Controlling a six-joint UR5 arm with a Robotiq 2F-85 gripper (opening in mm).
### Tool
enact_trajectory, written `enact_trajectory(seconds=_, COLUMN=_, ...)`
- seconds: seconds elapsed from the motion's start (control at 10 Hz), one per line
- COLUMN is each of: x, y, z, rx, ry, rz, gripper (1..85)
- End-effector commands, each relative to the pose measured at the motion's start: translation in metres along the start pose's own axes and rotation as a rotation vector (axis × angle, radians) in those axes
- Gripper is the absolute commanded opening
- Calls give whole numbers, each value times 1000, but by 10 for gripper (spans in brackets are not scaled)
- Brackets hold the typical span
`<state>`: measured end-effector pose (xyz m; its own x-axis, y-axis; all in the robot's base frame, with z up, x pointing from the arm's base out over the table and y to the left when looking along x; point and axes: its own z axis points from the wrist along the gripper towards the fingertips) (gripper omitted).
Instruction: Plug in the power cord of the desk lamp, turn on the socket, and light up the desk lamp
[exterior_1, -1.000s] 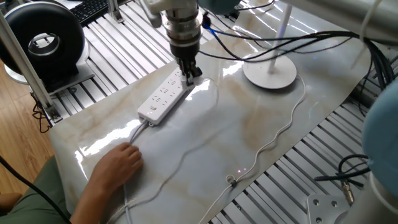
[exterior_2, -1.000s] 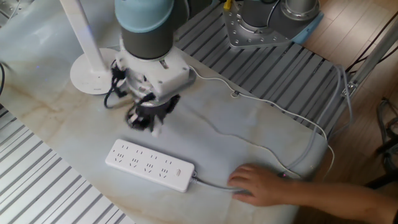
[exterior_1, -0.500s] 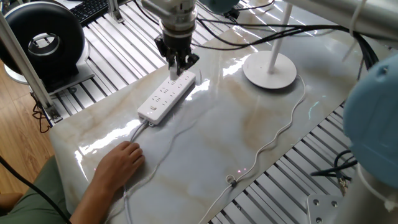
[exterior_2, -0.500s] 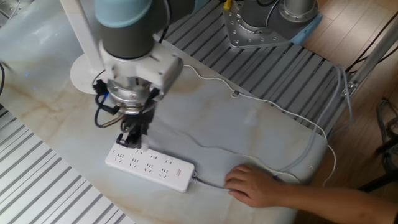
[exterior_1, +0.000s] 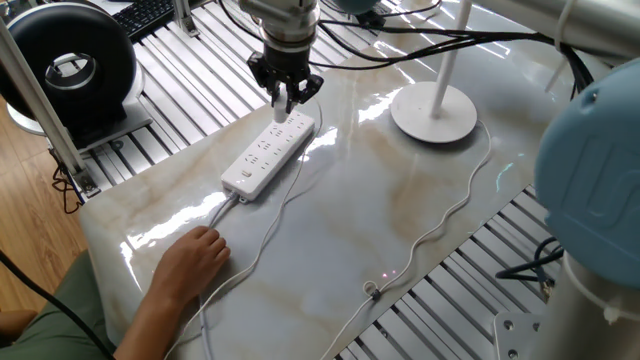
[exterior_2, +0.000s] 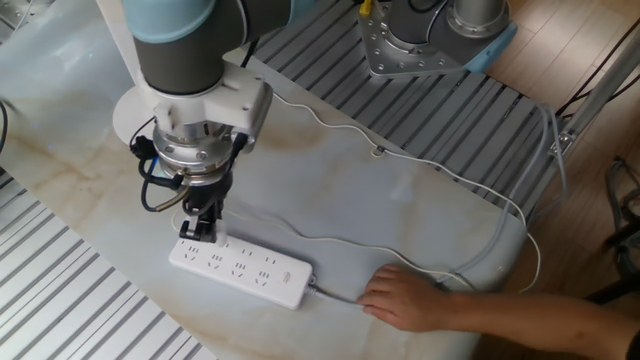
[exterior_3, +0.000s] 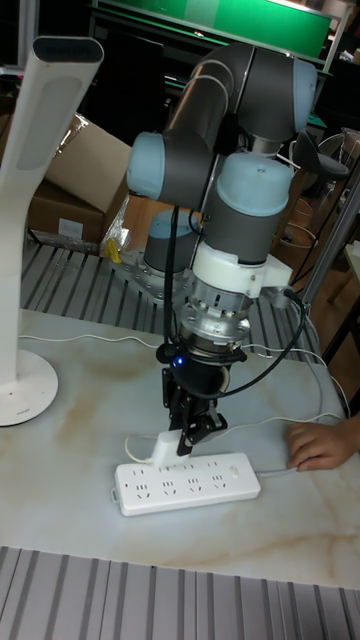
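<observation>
My gripper (exterior_1: 288, 97) (exterior_2: 205, 226) (exterior_3: 190, 436) is shut on the small white plug (exterior_3: 163, 446) of the power cord (exterior_1: 468, 195) (exterior_2: 440, 170). It holds the plug right over the second outlet from the end of the socket (exterior_1: 262, 155) (exterior_2: 245, 270) (exterior_3: 190, 484), the end farthest from the strip's own cable. Whether the plug is touching the outlet or seated in it, I cannot tell. The desk lamp (exterior_1: 434, 113) (exterior_2: 138, 118) (exterior_3: 24, 385) stands upright on its round base behind the strip. Its cord winds loosely over the marbled tabletop.
A person's hand (exterior_1: 190, 257) (exterior_2: 402, 298) (exterior_3: 320, 444) rests on the table by the strip's thicker cable. A black ring-shaped device (exterior_1: 68, 62) stands off the table's left corner. The arm's metal base (exterior_2: 430, 45) sits on slatted rails past the table edge.
The gripper carried the plug away from the lamp base to the socket's far end and brought it over the second outlet from the end. The hand stayed nearly still.
</observation>
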<state>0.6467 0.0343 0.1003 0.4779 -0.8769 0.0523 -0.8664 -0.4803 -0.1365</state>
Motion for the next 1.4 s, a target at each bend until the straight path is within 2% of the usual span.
enact_trajectory(seconds=0.0, x=5, y=3, z=10, rx=9, ry=-5, rz=-33, gripper=10)
enact_trajectory(seconds=0.2, x=5, y=10, z=17, rx=8, ry=-25, rz=-6, gripper=10)
enact_trajectory(seconds=0.5, x=2, y=18, z=20, rx=-6, ry=-36, rz=9, gripper=10)
enact_trajectory(seconds=0.7, x=-4, y=18, z=22, rx=-2, ry=-39, rz=21, gripper=10)
enact_trajectory(seconds=1.3, x=-6, y=21, z=23, rx=-11, ry=-49, rz=27, gripper=10)
